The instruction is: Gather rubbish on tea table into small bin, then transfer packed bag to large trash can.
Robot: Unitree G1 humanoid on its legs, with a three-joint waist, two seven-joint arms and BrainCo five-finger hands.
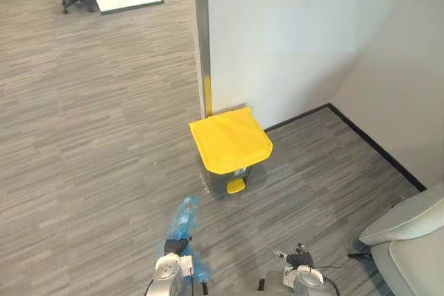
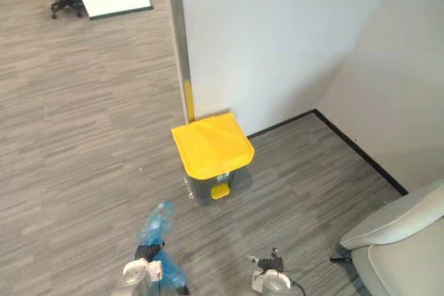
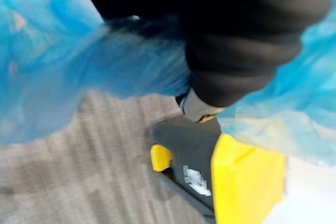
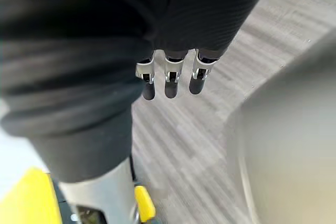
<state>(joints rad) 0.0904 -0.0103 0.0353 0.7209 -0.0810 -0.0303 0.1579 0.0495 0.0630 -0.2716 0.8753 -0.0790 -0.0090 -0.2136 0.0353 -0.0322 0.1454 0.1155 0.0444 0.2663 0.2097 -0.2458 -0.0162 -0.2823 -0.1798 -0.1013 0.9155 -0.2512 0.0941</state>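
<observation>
**Bag in hand, bin lid down**

The blue bag (image 1: 184,218) is off the floor, bunched in the left hand (image 1: 176,246), whose fingers are closed round its gathered middle. Plastic spills out on both sides of the grip. Holding it by the bunched part likely keeps the contents in and makes the load easier to aim.

Its long axis runs from near the robot forwards, leaning a little to the right. The free end ahead of the hand points at the large trash can (image 1: 231,142), and the rest trails back below the wrist. That direction suits a drop into the can, which is near but well apart from the bag.

The can stands on the floor (image 1: 90,171) against the wall (image 1: 298,32). Its yellow lid is shut and its yellow pedal (image 1: 236,186) faces the robot, so I judge the lid must be opened before the bag can go in.

The right hand (image 1: 300,260) hangs low on the right. Its fingers (image 4: 166,85) are relaxed, nearly straight, and hold nothing. A pale sofa (image 1: 409,233) sits beyond it.
</observation>
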